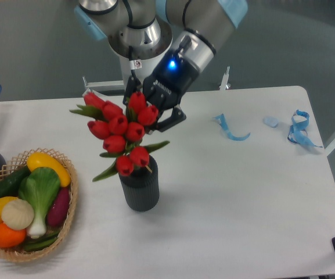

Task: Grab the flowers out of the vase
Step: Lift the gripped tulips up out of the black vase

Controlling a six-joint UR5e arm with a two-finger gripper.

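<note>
From the fixed camera, I have the gripper clamped on the flowers, the red tulip bunch lifted so its lowest buds sit just over the mouth of the vase. I judge the pick mostly done; the stems may not be clear yet. The buds hide the stem ends and much of the fingers. The wicker basket sits well apart on the table.

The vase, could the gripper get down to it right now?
Probably not directly: the gripper looks shut on the flowers, and that bunch hangs right over the mouth of the vase.
</note>
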